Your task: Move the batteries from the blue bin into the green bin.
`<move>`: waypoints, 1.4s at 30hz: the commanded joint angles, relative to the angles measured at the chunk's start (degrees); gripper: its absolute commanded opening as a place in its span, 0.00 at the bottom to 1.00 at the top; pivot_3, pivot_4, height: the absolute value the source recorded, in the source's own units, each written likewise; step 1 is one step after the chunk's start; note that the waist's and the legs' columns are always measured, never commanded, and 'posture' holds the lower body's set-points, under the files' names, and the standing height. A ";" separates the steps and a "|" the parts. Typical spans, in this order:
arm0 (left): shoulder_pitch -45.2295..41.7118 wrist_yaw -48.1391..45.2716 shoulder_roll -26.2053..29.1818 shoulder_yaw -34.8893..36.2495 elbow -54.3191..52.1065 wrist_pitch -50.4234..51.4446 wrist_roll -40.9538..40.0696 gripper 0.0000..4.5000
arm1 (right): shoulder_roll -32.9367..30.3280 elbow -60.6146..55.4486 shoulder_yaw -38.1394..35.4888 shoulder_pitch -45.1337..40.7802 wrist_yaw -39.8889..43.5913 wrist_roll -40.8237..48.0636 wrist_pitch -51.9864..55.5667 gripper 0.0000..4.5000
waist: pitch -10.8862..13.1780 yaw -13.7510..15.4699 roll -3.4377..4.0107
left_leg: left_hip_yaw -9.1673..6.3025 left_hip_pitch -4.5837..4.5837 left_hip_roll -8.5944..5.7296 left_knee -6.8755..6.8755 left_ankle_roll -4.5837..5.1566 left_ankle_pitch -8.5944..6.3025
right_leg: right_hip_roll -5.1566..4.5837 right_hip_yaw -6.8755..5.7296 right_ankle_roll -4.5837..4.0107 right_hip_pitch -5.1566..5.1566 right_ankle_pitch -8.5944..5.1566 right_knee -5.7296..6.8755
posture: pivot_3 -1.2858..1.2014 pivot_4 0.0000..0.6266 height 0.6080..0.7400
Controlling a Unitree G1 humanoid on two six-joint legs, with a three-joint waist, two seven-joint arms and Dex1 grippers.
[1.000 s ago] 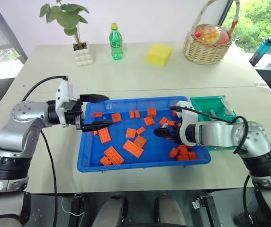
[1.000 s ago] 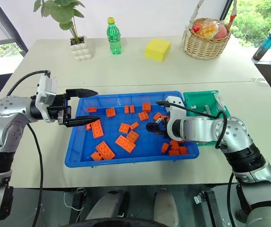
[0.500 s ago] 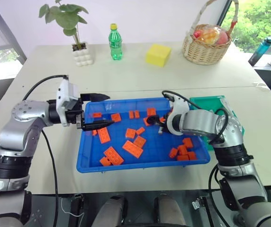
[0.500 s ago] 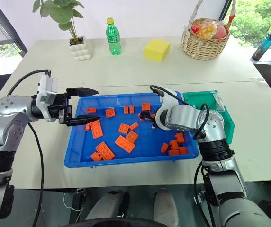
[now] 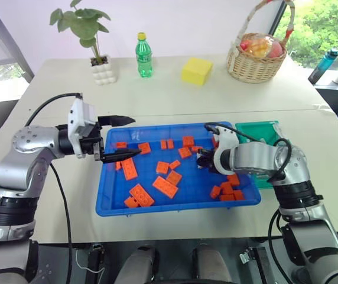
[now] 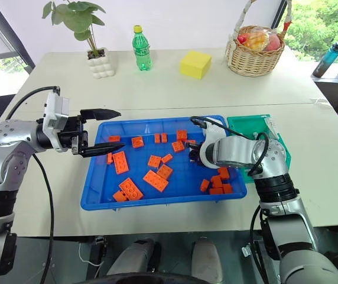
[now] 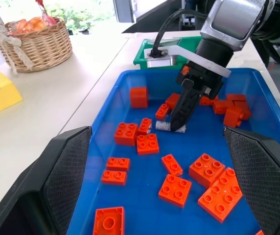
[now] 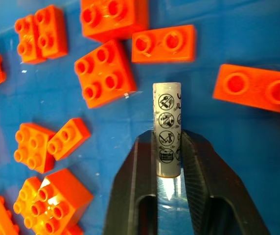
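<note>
Our right gripper point(image 8: 169, 161) reaches down into the blue bin point(image 5: 175, 204), its two black fingers point(image 8: 132, 186) pinched on a battery point(image 8: 167, 128), a pale grey cylinder printed with small round warning marks. The battery lies low over the bin's floor toward the far right part of the tray, among orange bricks point(image 5: 165, 186) scattered across the bin; whether it has left the floor we cannot tell. In the left wrist view the same battery point(image 7: 171, 127) sits crosswise at the tip of that gripper, with bricks just beside it on several sides.

Our left gripper point(image 5: 119, 138) hangs level over the bin's far-left corner, pointing across the tray, its fingers point(image 7: 64, 171) spread wide and holding nothing.

The green bin point(image 5: 257, 129) stands touching the blue bin's right side, partly behind our right forearm. We make out what looks like a pale grey piece lying inside it, but cannot tell what it is.

On the far side of the table point(image 5: 169, 94) stand a potted plant point(image 5: 95, 41), a green bottle point(image 5: 144, 53), a yellow block point(image 5: 197, 69) and a wicker basket point(image 5: 257, 59) holding fruit, all well apart from the bins.
</note>
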 commanded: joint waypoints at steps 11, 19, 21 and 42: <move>-0.81 -0.88 0.14 0.51 0.05 -1.04 -0.29 1.00 | -11.97 -19.33 4.41 -7.86 42.60 -24.25 10.35 0.16 | 0.18 0.19 0.28 | -0.01 -0.16 0.00 0.02 0.03 -0.02 | 0.00 0.00 0.01 -0.13 0.00 -0.03 | 0.52 0.24 0.98; -2.25 -2.79 -0.82 -0.42 4.27 -3.08 0.61 1.00 | -26.07 -30.12 -3.81 -6.96 74.06 -35.46 5.86 0.16 | 0.17 0.51 0.20 | -0.01 -0.42 -0.07 0.13 0.14 -0.08 | -0.04 -0.01 0.01 -0.26 0.00 -0.17 | 0.52 0.24 0.98; -3.36 -3.15 -1.04 -0.68 5.64 -3.38 0.88 1.00 | -31.59 -31.36 -7.85 -3.17 82.54 -41.16 1.74 0.16 | 0.18 0.72 0.19 | -0.01 -0.45 -0.06 0.13 0.13 -0.08 | -0.03 -0.01 0.01 -0.22 0.00 -0.34 | 0.52 0.24 0.98; -4.89 -3.23 2.76 3.30 7.25 -0.65 -0.84 1.00 | -36.52 -15.44 -25.56 27.16 105.72 -76.38 -21.95 0.90 | 0.20 1.77 0.19 | 0.11 -0.53 -0.06 0.27 0.19 -0.12 | -0.04 -0.02 0.04 -0.15 0.01 -0.63 | 0.52 0.24 0.98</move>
